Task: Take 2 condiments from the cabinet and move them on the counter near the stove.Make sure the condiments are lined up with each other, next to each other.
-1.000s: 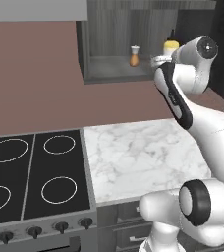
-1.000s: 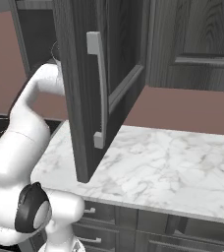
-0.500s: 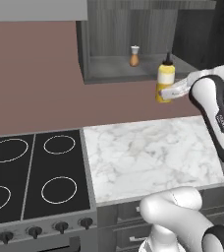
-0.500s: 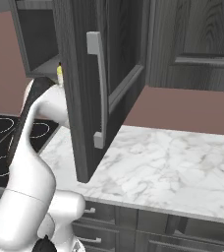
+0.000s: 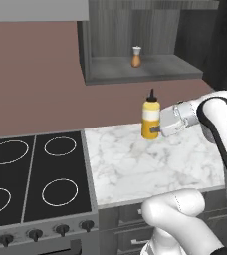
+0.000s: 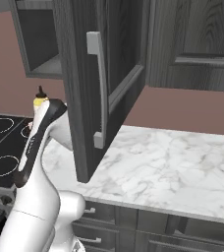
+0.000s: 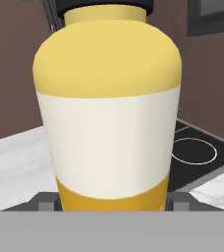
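My gripper is shut on the yellow squeeze bottle and holds it upright from the right, low over the back left of the white marble counter, close to the stove. In the hand view the bottle stands large between the two fingertips. The right base view shows its dark nozzle and yellow shoulder behind my arm. The small brown shaker stands on the shelf of the dark grey cabinet, above and behind the bottle.
The cabinet's open door hangs out over the counter to the right of my arm. The cooktop lies to the left. Dark drawers run under the counter.
The arm has carried the yellow bottle out of the cabinet and down to just above the counter. The shaker has stayed on the shelf.
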